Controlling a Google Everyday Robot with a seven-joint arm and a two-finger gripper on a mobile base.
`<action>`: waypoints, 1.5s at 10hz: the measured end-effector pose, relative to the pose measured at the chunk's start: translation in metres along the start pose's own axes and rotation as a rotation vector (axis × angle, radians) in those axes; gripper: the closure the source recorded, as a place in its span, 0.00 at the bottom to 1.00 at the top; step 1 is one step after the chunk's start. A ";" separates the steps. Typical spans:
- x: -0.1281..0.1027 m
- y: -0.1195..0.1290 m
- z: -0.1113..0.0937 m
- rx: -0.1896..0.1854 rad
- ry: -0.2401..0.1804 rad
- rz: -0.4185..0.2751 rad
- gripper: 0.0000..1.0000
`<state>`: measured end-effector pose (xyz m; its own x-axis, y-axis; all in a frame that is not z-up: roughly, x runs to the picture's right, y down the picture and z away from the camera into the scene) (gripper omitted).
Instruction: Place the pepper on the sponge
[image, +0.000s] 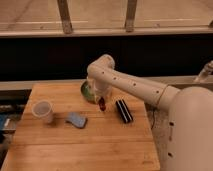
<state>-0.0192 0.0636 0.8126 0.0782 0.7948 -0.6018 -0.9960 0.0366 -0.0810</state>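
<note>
The small dark red pepper (102, 105) hangs well above the wooden table (100, 145), with my gripper (101, 99) shut on its upper end. The white arm comes in from the right and bends down over it. The light blue-grey sponge (76, 120) lies flat on the table, a short way to the left of the pepper and nearer the front. Nothing rests on the sponge.
A green bowl (86, 90) sits just behind the gripper, partly hidden by the arm. A translucent white cup (43, 111) stands left of the sponge. A black bar (124, 110) lies right of the pepper. The table's right edge runs close by the bar.
</note>
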 end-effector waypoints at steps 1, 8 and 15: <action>0.003 0.005 -0.002 -0.011 -0.004 -0.019 1.00; 0.030 0.074 0.005 -0.102 0.015 -0.203 1.00; 0.047 0.153 0.026 -0.140 0.054 -0.363 1.00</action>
<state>-0.1692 0.1224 0.7924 0.4299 0.7125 -0.5546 -0.8882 0.2234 -0.4015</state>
